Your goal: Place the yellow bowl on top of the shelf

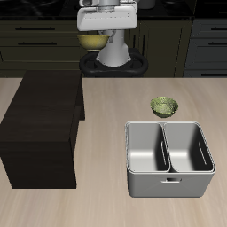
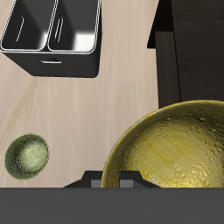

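Observation:
The yellow bowl (image 1: 90,41) hangs high in the air at the back of the table, beside the robot's base. My gripper (image 1: 97,32) is shut on its rim. In the wrist view the yellow bowl (image 2: 171,147) fills much of the frame, speckled gold inside, with my gripper (image 2: 109,181) at its edge. The shelf (image 1: 44,124) is a large dark wooden box with a flat bare top; the bowl is above and just behind its back corner. The shelf's edge also shows in the wrist view (image 2: 188,44).
A duller olive-green bowl (image 1: 163,106) (image 2: 27,156) sits on the table behind the grey two-compartment metal bin (image 1: 168,181) (image 2: 52,65). Dark kitchen cabinets stand behind the table.

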You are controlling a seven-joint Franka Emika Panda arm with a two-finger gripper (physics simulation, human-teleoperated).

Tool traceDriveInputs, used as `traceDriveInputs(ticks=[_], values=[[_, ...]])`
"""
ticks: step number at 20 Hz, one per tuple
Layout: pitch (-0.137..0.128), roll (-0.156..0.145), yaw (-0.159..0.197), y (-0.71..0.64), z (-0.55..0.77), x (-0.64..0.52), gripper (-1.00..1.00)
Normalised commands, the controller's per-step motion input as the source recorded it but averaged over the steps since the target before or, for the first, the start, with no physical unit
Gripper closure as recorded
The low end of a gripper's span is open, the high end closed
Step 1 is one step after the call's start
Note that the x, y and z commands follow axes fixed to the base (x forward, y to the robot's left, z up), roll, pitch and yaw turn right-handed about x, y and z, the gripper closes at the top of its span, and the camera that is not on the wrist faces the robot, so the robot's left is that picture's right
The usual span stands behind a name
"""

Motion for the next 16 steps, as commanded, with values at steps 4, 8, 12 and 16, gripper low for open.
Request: traceDriveInputs(ticks=[4, 8, 12, 16], values=[[-0.001, -0.050, -0.017, -0.30, 0.16, 0.12, 1.00], [0.028, -0.032, -0.016, -0.20, 0.05, 0.16, 1.00], [0.014, -0.072, -0.022, -0.27, 0.14, 0.21, 1.00], [0.070, -0.012, -0.013, -0.22, 0.07, 0.30, 1.00]])
